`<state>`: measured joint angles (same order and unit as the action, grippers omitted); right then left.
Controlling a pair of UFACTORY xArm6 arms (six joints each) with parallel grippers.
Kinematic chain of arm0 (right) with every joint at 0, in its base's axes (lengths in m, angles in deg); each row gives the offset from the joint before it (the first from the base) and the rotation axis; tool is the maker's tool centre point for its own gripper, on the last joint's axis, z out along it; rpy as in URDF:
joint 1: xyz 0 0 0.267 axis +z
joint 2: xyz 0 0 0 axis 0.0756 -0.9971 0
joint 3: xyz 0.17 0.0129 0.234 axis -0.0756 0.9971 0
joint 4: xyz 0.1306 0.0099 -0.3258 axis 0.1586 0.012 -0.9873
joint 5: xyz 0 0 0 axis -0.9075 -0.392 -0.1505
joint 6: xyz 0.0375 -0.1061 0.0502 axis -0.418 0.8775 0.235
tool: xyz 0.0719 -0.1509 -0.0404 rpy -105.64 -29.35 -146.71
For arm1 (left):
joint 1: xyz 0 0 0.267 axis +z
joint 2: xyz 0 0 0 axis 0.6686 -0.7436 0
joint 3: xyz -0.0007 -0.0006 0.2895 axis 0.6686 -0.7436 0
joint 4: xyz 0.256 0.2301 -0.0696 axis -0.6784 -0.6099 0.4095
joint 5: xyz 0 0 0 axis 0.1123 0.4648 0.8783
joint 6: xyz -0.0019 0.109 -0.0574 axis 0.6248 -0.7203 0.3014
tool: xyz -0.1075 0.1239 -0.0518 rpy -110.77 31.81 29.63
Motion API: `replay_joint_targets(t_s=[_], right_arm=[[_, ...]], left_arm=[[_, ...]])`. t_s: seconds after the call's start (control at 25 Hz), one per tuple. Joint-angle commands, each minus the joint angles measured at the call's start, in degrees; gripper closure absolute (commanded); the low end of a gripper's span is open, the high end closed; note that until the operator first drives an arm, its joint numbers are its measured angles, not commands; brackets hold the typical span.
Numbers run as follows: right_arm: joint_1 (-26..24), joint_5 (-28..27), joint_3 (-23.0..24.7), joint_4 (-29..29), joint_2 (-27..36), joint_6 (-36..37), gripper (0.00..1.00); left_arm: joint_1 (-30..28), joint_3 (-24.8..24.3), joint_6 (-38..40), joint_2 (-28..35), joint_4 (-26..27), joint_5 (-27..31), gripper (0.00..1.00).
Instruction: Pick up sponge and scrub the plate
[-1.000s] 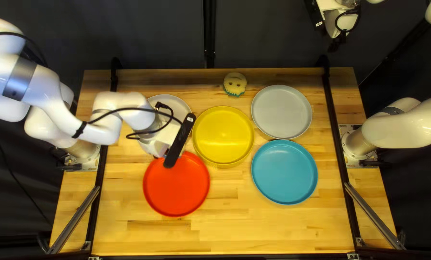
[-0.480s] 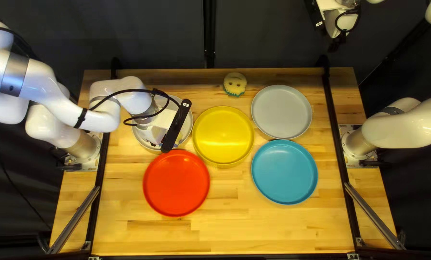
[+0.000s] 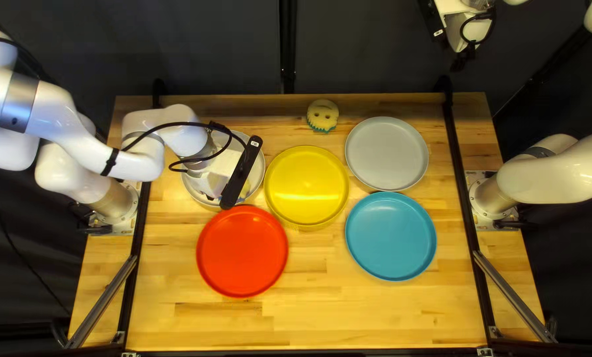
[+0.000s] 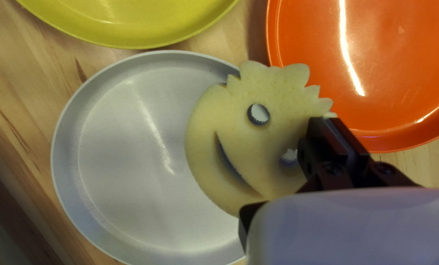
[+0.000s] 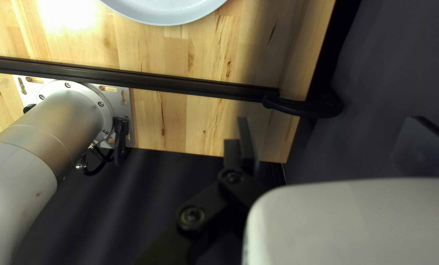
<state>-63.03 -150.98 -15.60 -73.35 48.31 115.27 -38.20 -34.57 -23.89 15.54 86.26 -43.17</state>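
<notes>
My left gripper (image 3: 211, 184) is over the left whitish plate (image 3: 259, 178) in the top left view, its fingertips hidden there. A bit of yellow sponge (image 3: 246, 190) shows beside it. In the left wrist view my left gripper (image 4: 329, 130) is shut on the edge of the yellow face-shaped sponge (image 4: 239, 142), which covers one side of the whitish plate (image 4: 116, 162); contact with the plate cannot be told. At the top of the top left view is my right gripper (image 3: 462, 59), off the table. In the right wrist view my right gripper (image 5: 332, 142) stands wide open, holding nothing.
Red (image 3: 242, 251), yellow (image 3: 306, 185), blue (image 3: 390, 236) and light grey (image 3: 386, 153) plates lie on the table. A second face-shaped sponge (image 3: 323, 116) lies near the far edge. Black rails (image 3: 464, 178) run along both table sides.
My left gripper has moved from above the red plate's far side toward the table's far edge, over the whitish plate, and has hardly moved over the last half second. My right arm has stayed still.
</notes>
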Motion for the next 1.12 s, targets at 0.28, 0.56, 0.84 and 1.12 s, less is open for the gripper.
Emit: replay_joint_targets(t_s=[0.28,0.56,0.84,1.12], right_arm=[[0.0,0.0,0.0,0.0,0.0,0.0,0.0],[0.0,0.0,0.0,0.0,0.0,0.0,0.0],[0.0,0.0,0.0,0.0,0.0,0.0,0.0],[0.0,0.0,0.0,0.0,0.0,0.0,0.0]], left_arm=[[5.01,-5.18,-10.1,-4.18,5.21,-5.09,1.0],[5.56,-2.62,-12.73,-9.01,7.2,-6.54,1.0],[7.6,3.2,-18.41,-16.91,9.93,-8.06,1.0],[7.51,1.5,-18.82,-14.71,10.02,-7.32,1.0]])
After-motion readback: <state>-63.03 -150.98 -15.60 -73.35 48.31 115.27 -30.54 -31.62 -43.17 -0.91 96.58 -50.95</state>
